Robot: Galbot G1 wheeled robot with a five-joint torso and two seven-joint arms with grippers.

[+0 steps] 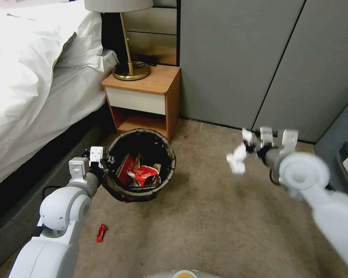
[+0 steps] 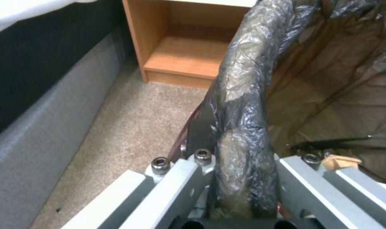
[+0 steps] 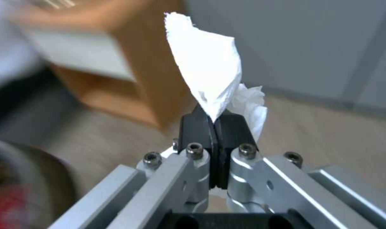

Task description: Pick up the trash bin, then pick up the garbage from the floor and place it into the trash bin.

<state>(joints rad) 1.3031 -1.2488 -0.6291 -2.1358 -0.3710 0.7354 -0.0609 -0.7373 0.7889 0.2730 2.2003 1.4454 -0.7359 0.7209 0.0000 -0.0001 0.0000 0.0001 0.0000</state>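
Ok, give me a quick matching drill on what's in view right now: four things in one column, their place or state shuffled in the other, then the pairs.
Things:
1. white tissue
2. trash bin
3. red wrapper
4. lamp

Places or states:
A. lying on the floor near the left arm
B. standing on the nightstand
C. pinched in the right claw, off the floor
D. rim clamped by the left claw, litter inside

Pairs: 1-C, 2-D, 3-A, 4-B
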